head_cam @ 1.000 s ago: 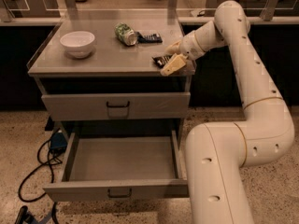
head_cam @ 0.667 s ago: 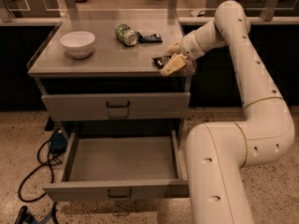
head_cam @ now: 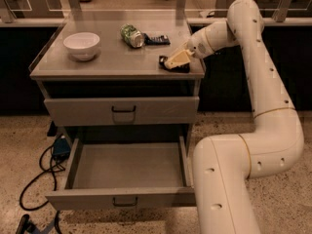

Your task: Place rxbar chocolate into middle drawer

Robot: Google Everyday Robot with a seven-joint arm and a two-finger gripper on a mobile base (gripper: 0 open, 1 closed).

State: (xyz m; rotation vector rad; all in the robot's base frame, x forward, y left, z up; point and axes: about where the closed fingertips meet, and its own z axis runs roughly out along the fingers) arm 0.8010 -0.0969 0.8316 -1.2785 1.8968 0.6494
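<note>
The rxbar chocolate, a flat dark-wrapped bar, lies on the cabinet top near its front right corner. My gripper is down on the bar, reaching in from the right, and covers its middle. The middle drawer is pulled fully open below, and its grey inside is bare. The upper drawer above it is closed.
On the cabinet top stand a white bowl at the left, a green can lying on its side at the back, and a dark bluish bar next to it. My arm's base is right of the open drawer. Cables lie on the floor at left.
</note>
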